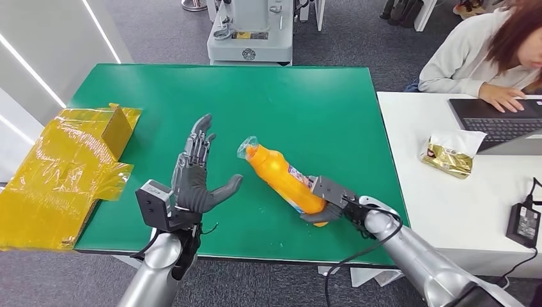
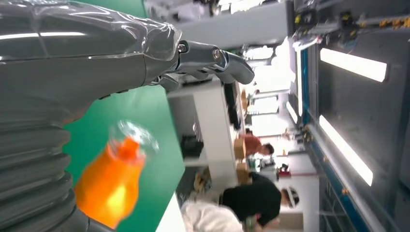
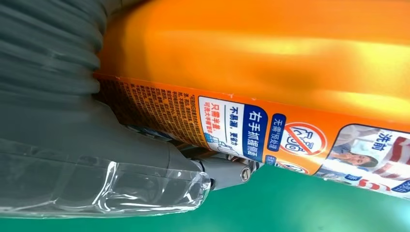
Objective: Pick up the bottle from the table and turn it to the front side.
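Bottle: an orange detergent bottle (image 1: 283, 178) is held tilted over the green table (image 1: 319, 102), its clear cap end (image 1: 247, 148) pointing away from the robot's right hand and toward the open palm of the left hand.
Label: the printed label (image 3: 270, 133) with blue and white panels faces down and sideways, close to the table surface, as seen in the right wrist view.
Right hand: the right hand (image 1: 329, 206) grips the bottle's wide base end; its thumb (image 3: 145, 169) wraps under the labelled side, and the dark fingers (image 1: 316, 217) curl beneath the bottle.
Left hand: the left hand (image 1: 199, 176) is raised above the table with its fingers (image 1: 199, 137) stretched out and spread, thumb (image 1: 227, 188) angled toward the bottle, holding nothing; the cap end sits just beyond the thumb tip, apart from it.
Left wrist view: the orange bottle neck and clear cap (image 2: 130, 140) show blurred beside the grey thumb (image 2: 212, 60).
Yellow wrap: a crumpled yellow film sheet (image 1: 64, 173) lies past the left hand's outer side, over the table edge.
Side desk: beyond the right hand, a white desk (image 1: 460, 204) carries a gold packet (image 1: 449, 158), a laptop (image 1: 498, 125) and a black power adapter (image 1: 524, 224); a person (image 1: 486, 51) types there.
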